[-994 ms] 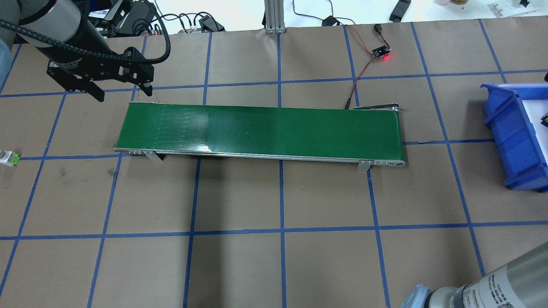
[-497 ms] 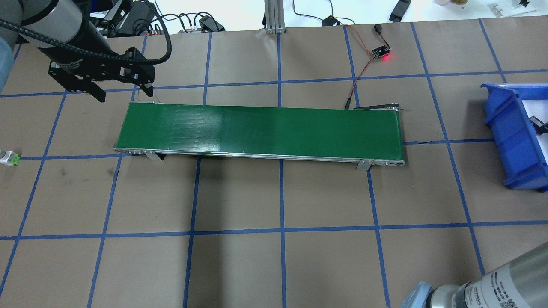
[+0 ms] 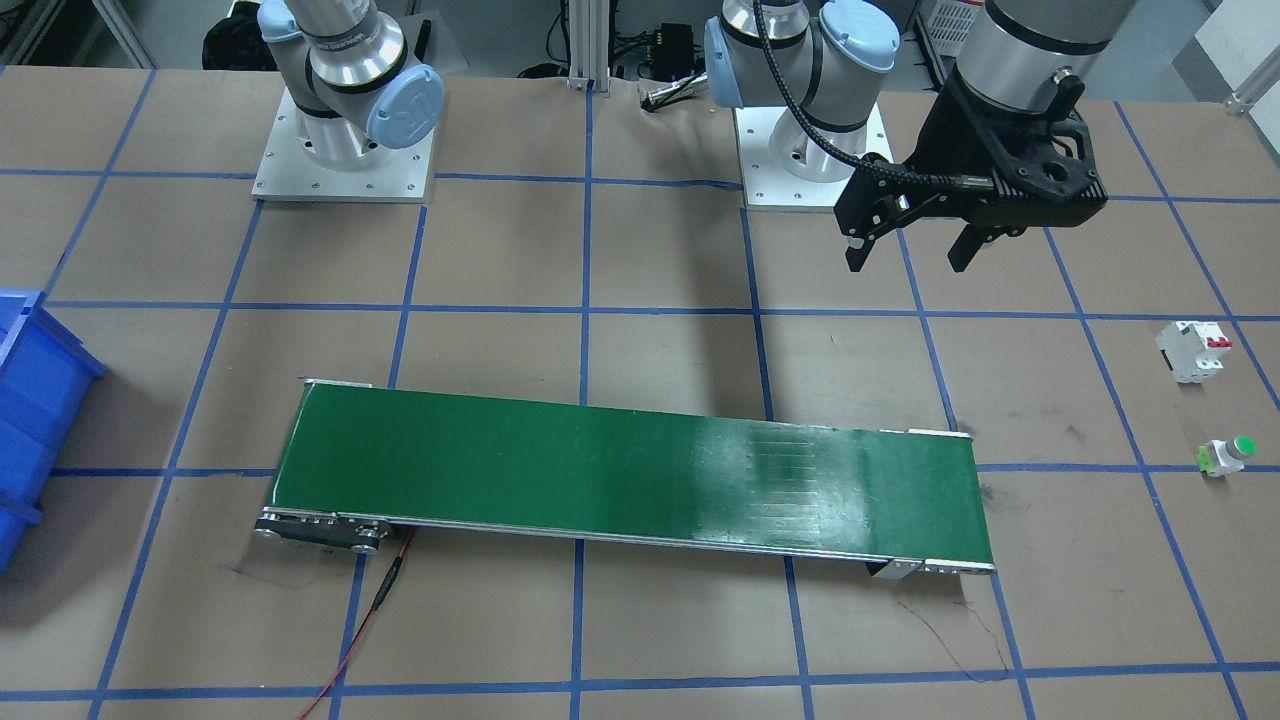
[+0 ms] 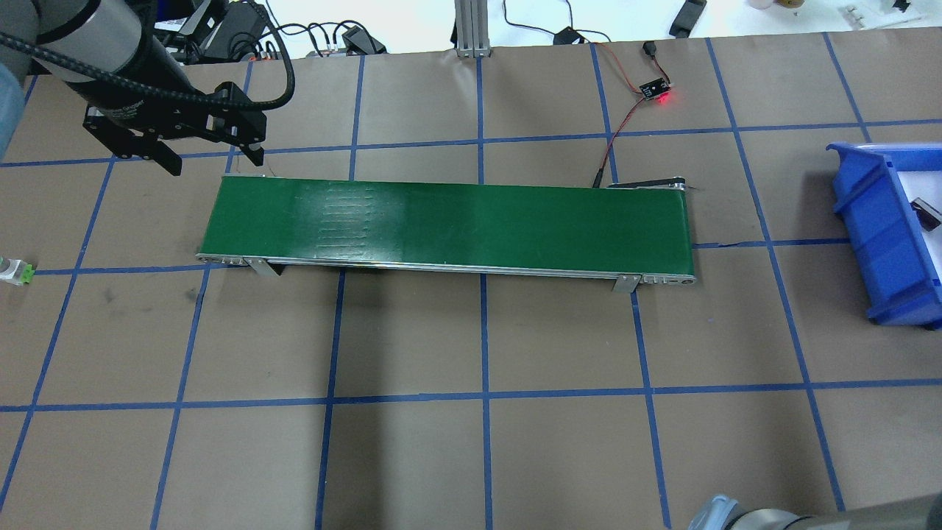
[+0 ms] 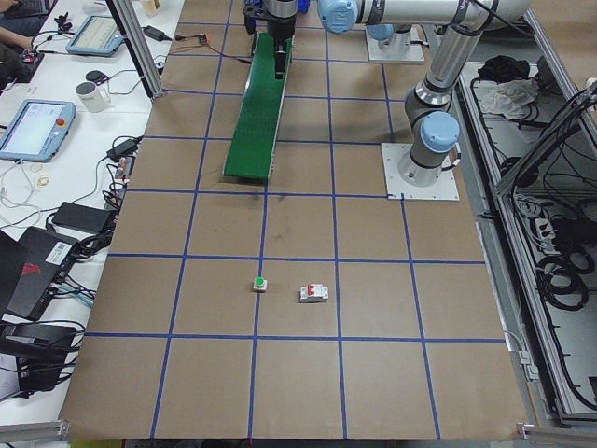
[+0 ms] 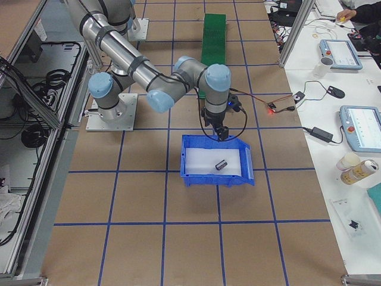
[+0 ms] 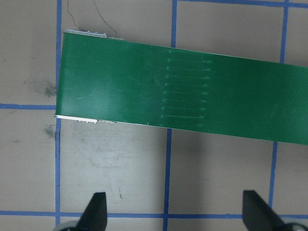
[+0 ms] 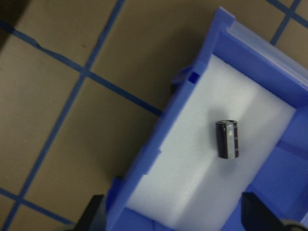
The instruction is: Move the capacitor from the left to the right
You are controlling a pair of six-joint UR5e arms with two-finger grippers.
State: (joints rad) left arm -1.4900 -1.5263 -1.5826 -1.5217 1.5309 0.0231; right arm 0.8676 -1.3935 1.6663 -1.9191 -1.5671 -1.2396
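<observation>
Capacitor (image 8: 227,139), a small dark striped cylinder, lies inside the blue plastic bin (image 8: 159,149), just ahead of my right gripper (image 8: 175,219), spread wide and empty.

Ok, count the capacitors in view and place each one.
1. The capacitor lies on its side on the white foam in the blue bin, touching no wall. None shows on the green belt. More could be hidden.

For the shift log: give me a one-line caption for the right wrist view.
Capacitor lying on its side on the white liner of the blue bin, right tool open above.
</observation>
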